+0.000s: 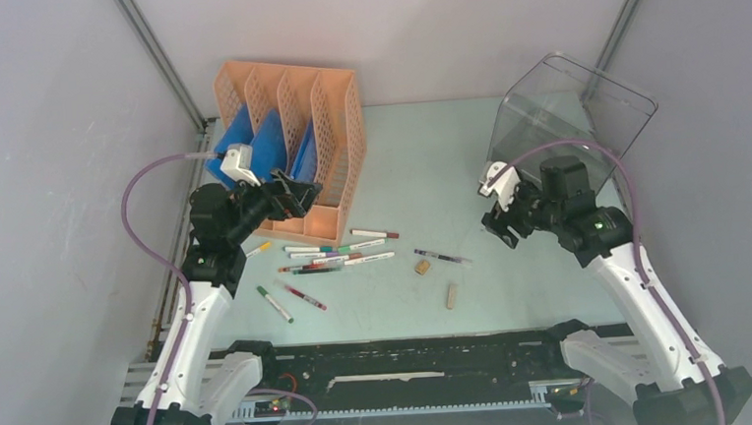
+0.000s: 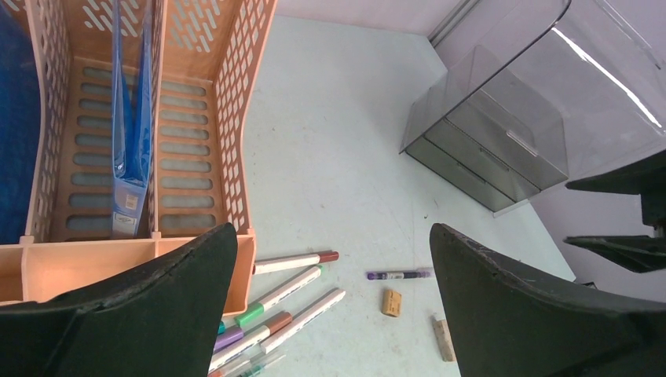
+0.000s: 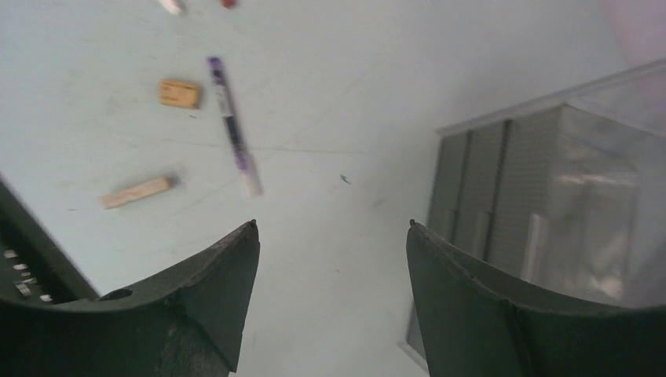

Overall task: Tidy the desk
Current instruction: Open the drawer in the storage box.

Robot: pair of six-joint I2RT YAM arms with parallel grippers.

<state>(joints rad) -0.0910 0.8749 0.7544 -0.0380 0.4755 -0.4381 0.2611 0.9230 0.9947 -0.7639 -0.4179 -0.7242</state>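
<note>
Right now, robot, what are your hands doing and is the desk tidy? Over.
Both open, empty: left gripper by the orange rack, right gripper near the clear drawer box. Desk untidy, pens loose. Nothing blocking.

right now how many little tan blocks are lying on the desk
2, both on the desk: a short tan block beside the purple pen, a longer tan block nearer the black rail. The orange rack could hide more.
</note>
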